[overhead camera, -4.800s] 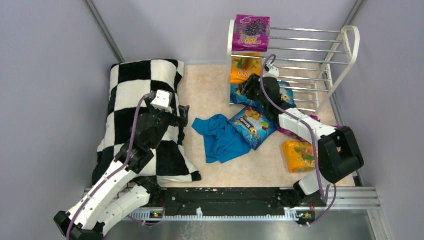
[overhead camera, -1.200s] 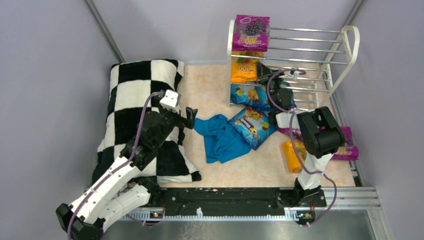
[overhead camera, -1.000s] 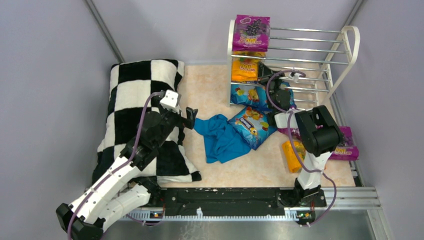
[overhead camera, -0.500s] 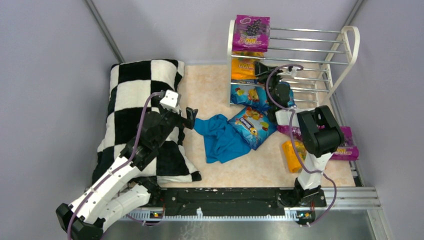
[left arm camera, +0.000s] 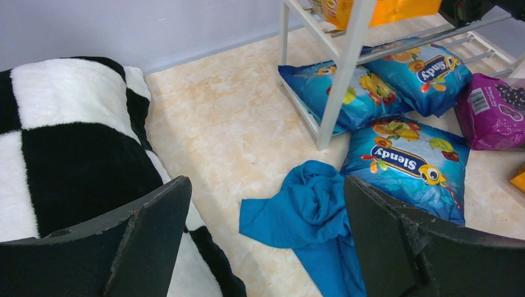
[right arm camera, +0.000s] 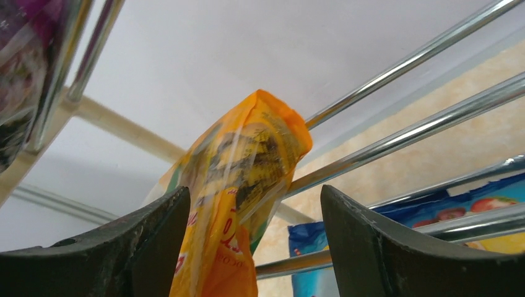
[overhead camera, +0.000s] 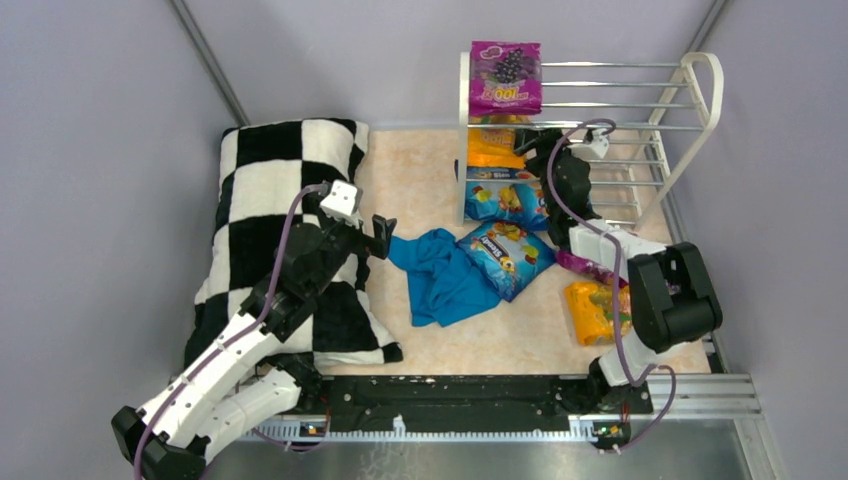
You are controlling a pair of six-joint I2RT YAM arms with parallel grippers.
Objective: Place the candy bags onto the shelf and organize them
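As its jaws stood wide apart and gripped nothing, the right claw (right arm camera: 252,192) framed an orange bag (right arm camera: 247,148) just ahead, lying flat on the rods of the shelf (right arm camera: 396,143), seemingly so its label faced up. A purple bag (right arm camera: 18,68) lay above-left, a blue bag (right arm camera: 306,244) below, over beige floor (overhead camera: 420,170) between lilac walls (overhead camera: 330,50).

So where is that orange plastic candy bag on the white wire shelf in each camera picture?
Top external: orange plastic candy bag on the middle tier's left end, under the purple bag.
Left wrist: at the top edge, above the blue bags.
Right wrist: centre, framed by the right gripper.
Shared landmark: the white wire shelf.
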